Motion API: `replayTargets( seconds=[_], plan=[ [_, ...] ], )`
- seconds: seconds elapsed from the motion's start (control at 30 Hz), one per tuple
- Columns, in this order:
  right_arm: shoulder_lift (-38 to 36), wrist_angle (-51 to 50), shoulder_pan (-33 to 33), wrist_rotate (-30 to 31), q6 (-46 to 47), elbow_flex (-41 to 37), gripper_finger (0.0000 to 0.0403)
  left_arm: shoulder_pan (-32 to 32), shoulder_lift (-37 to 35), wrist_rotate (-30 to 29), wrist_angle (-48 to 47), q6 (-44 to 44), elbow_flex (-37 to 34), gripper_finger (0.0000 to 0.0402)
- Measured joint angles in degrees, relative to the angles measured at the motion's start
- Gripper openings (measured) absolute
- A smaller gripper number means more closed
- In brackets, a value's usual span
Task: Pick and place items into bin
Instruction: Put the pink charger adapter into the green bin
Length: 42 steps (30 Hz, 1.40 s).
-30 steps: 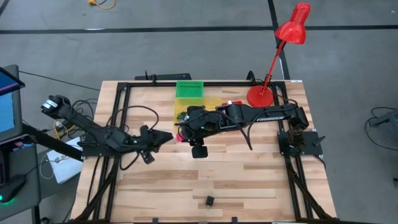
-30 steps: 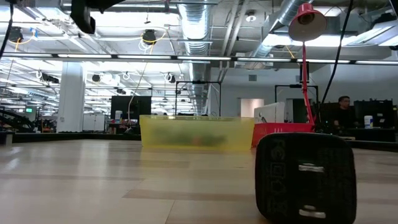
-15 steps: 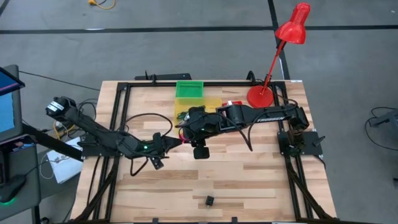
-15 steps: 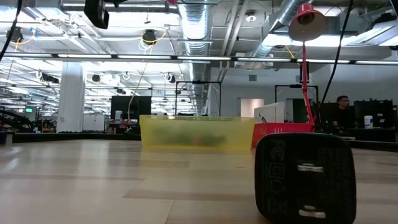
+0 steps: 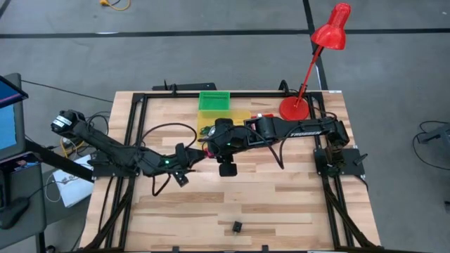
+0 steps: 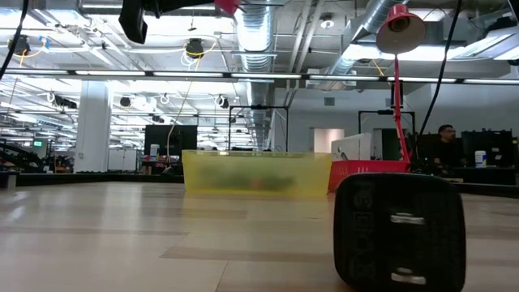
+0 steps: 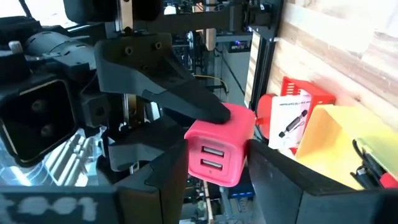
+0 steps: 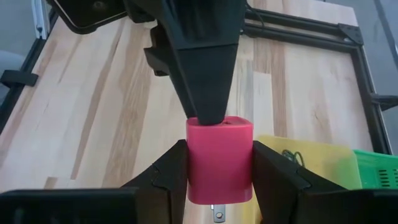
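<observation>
Above the counter (image 5: 281, 204) beside the bin (image 5: 235, 119), my left end effector (image 7: 205, 168) is around the pink charger but not yet gripping it, and my right end effector (image 8: 217, 168) holds it mid-air.

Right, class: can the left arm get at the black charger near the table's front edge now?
Probably not yet: the way to the black charger is bare table, but the left gripper is at the pink charger the right gripper holds.
</observation>
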Motion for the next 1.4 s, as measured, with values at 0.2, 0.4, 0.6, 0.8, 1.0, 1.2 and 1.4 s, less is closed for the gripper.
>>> replayTargets(
  seconds=[0.2,0.4,0.6,0.8,1.0,1.2,1.4],
  plan=[
    [0.0,-0.1,0.0,-0.6,0.0,0.0,0.0132,-0.3,0.0,1.4,-0.1,0.7,0.0,0.0156],
    [-0.1,-0.2,0.0,-0.4,0.0,0.0,0.0132,0.5,0.0,1.2,0.6,-3.5,0.0,0.0168],
    [0.0,0.4,0.2,-1.2,0.0,0.0,0.0132,1.0,0.0,1.2,-0.5,-4.5,0.0,0.0199],
    [0.0,0.1,0.1,-1.0,0.0,0.0,0.0132,1.9,0.0,3.0,-1.9,-3.7,0.0,0.0205],
    [0.1,0.0,0.2,-0.8,-0.1,0.0,0.0132,2.4,-0.1,6.0,-2.2,-0.8,0.0,0.0204],
    [0.1,0.0,0.2,-0.8,-0.2,0.0,0.0132,3.1,-0.1,9.3,-2.1,1.2,0.0,0.0204],
    [0.1,0.0,0.1,-0.7,-0.2,0.0,0.0132,4.8,-0.1,12.9,-2.1,2.4,0.0,0.0204]
  ],
)
